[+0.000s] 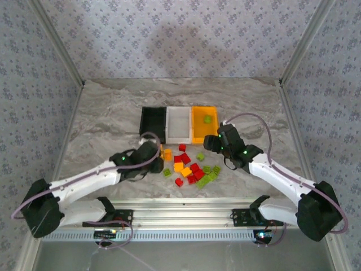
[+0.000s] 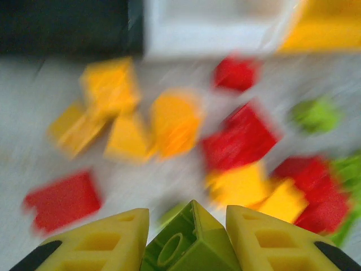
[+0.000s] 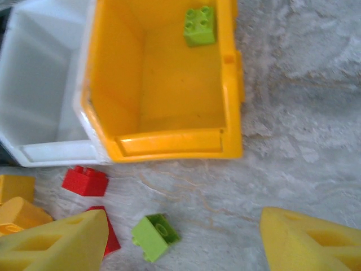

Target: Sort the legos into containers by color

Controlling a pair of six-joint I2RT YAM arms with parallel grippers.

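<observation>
Between left jaws: one lime lego (image 2: 189, 243), clamped corner-on; loose legos (image 2: 169, 124) ahead. Right jaws: spread wide, empty, above another lime lego (image 3: 155, 236), orange bin (image 3: 175, 144) just beyond. Risk: skewed brick twisting free mid-carry; arms crowding at that bin.

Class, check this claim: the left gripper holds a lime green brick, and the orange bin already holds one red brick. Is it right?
Not quite. The one brick in the orange bin is lime green, not red; the right wrist view shows it. The left gripper does hold a lime green brick.
</observation>
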